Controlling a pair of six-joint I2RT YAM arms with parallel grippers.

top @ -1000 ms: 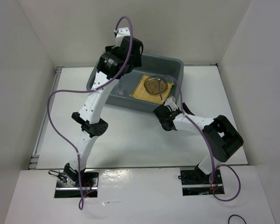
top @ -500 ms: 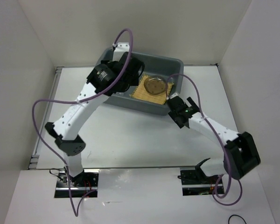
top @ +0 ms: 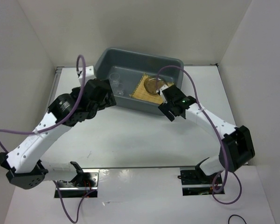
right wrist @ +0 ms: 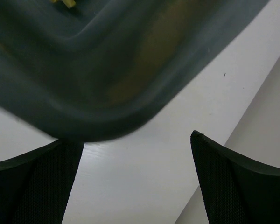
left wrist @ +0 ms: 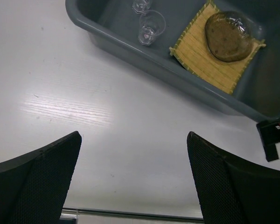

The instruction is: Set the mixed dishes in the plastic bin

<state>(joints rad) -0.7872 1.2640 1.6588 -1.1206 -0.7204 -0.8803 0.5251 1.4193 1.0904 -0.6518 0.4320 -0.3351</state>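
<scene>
The dark grey plastic bin (top: 130, 60) stands at the back of the table. Inside it lie the tan-yellow woven mat (top: 143, 92) with a transparent plate (top: 153, 84) on top, and two clear cups (top: 115, 78) to the left. The left wrist view shows the bin (left wrist: 130, 51), the mat (left wrist: 210, 60), the plate (left wrist: 228, 35) and two clear glass pieces (left wrist: 151, 25). My left gripper (top: 108, 97) (left wrist: 133, 135) is open and empty over the table, just in front of the bin. My right gripper (top: 169, 112) (right wrist: 135, 137) is open and empty at the bin's near right corner (right wrist: 107, 93).
White walls close in the table on the left, back and right. The right wall shows at the lower right of the right wrist view (right wrist: 266, 116). A metal rail (top: 46, 121) runs along the table's left edge.
My left arm has drawn back from above the bin to high over the table in front of it, uncovering the cups. My right gripper has moved forward to the bin's near right corner.
</scene>
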